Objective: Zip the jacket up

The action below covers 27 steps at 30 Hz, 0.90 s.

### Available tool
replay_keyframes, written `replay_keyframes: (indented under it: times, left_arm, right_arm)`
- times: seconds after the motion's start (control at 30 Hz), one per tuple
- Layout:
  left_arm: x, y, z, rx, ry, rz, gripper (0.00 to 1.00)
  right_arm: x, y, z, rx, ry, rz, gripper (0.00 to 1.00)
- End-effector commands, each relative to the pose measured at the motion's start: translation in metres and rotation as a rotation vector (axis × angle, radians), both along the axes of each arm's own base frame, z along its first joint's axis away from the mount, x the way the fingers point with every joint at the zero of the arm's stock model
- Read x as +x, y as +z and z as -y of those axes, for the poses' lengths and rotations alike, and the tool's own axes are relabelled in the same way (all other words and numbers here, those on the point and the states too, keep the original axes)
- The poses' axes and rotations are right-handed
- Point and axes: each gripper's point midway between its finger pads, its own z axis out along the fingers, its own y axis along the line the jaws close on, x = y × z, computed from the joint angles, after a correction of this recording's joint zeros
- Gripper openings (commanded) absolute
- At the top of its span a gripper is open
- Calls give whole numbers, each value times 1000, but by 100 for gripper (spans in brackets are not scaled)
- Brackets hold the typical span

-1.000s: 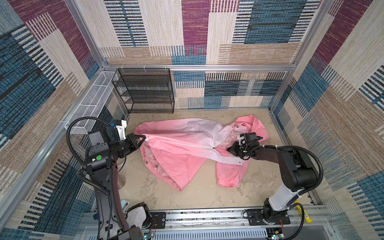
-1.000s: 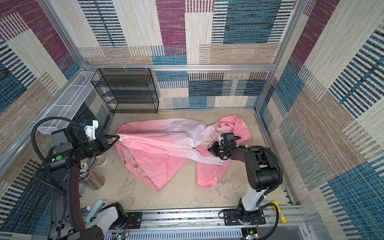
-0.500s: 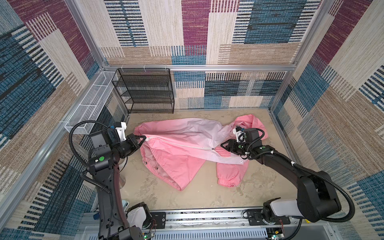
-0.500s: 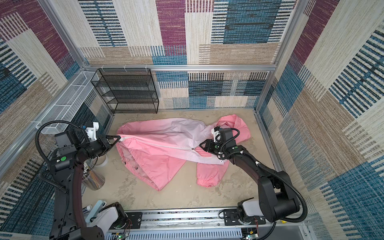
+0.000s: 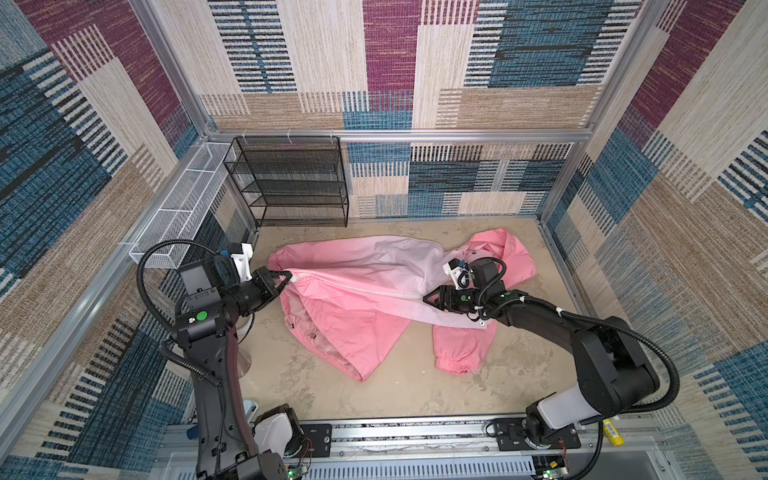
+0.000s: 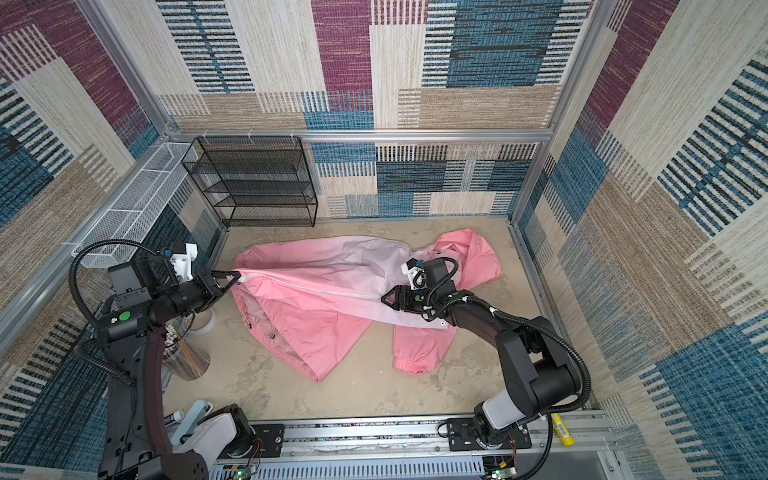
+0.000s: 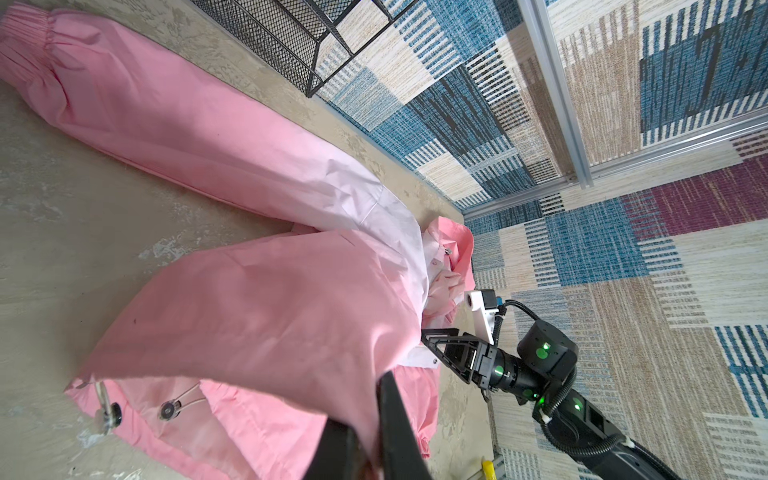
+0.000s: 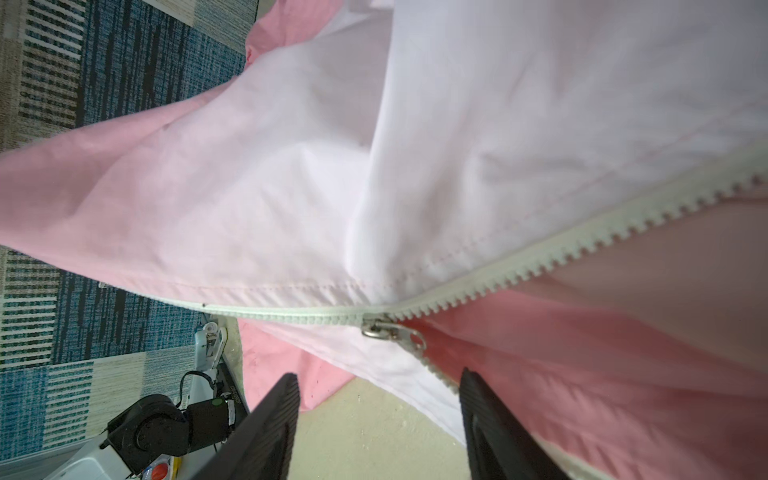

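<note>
Zipper slider (image 8: pixel 392 332) clear only in right wrist view; fingers (image 8: pixel 266 424) parted

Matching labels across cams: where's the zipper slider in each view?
Both top views: the zipper slider is tiny, where the joined white teeth end, at the right gripper tips.
Left wrist: not visible, behind a fold of the jacket.
Right wrist: silver, near centre, just ahead of the open gripper.
Shared landmark: the right gripper, seen in all four.
</note>
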Motion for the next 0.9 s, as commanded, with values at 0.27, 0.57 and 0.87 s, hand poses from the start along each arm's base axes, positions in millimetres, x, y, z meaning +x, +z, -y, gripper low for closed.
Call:
replay_keyframes:
  times: [0.27,0.57,0.87]
  left_arm:
    - [1,6,-1,30,-13,39,0]
    - [2,7,-1,30,-12,40,0]
    - [2,9,-1,31,-10,43,0]
  right_arm:
    - [7,14,-15,74,77,81,60]
    - [4,10,-13,68,69,68,46]
    - [11,-4,-13,48,49,29,22]
